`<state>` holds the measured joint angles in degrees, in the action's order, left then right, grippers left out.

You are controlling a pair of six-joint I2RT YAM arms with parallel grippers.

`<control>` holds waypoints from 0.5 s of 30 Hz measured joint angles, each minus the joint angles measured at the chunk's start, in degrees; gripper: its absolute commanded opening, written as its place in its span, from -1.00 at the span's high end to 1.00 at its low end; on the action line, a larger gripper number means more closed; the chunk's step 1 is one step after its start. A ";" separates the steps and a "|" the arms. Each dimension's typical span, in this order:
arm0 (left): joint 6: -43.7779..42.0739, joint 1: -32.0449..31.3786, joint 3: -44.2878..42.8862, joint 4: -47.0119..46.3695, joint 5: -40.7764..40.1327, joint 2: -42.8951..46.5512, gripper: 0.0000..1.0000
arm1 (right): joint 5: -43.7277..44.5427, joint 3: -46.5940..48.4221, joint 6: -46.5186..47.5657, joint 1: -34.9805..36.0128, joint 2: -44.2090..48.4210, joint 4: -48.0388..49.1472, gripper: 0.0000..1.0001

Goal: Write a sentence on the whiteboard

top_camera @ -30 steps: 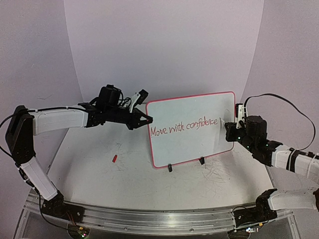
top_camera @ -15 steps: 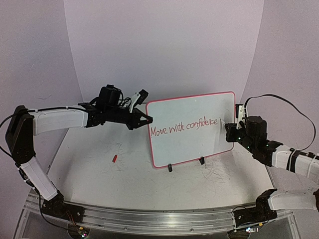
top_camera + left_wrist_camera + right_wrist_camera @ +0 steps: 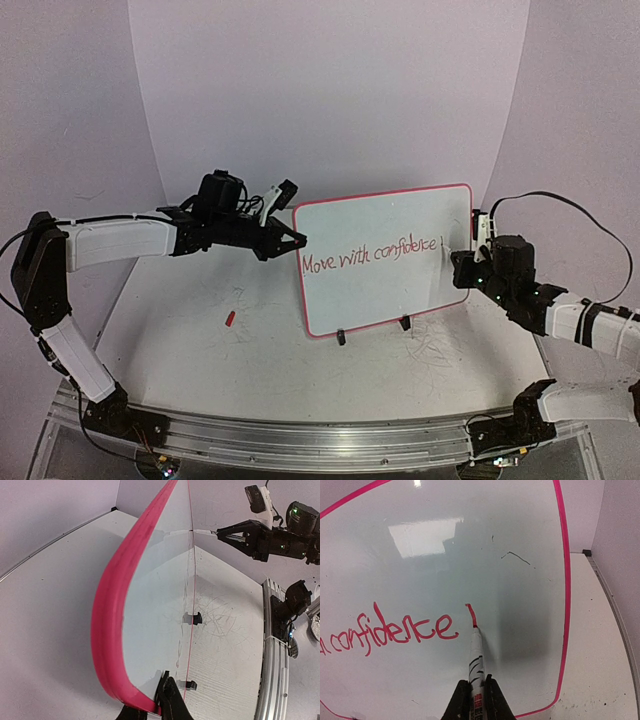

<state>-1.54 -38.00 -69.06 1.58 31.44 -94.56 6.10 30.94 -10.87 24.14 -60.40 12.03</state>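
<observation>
The whiteboard [image 3: 380,225], glossy white with a thin red rim, stands upright on two black clip feet [image 3: 341,337] mid-table. The sentence [image 3: 370,256] reads "Move with confidence" in red. My left gripper [image 3: 298,240] is shut on the board's left edge; the left wrist view shows the jaws [image 3: 161,692] clamped over the red rim [image 3: 107,625]. My right gripper [image 3: 475,695] is shut on a white marker [image 3: 476,652]. The marker's tip touches the whiteboard [image 3: 520,605] at the foot of a short red stroke [image 3: 471,615] just after "confidence" [image 3: 395,632].
A small red marker cap [image 3: 229,319] lies on the table to the left of the board. Grey scribble marks [image 3: 440,350] cover the table in front of the board's right half. Purple walls curve round the back and sides.
The right gripper and marker have edged very slightly down the board. The left arm and the board have stayed still.
</observation>
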 measured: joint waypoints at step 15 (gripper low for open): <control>0.00 0.00 0.00 0.02 -0.04 0.00 1.00 | -0.17 -0.09 -0.16 0.00 -0.04 0.31 1.00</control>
<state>-1.54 -38.00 -69.06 1.61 31.40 -94.56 5.93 30.85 -11.03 24.14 -60.45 12.34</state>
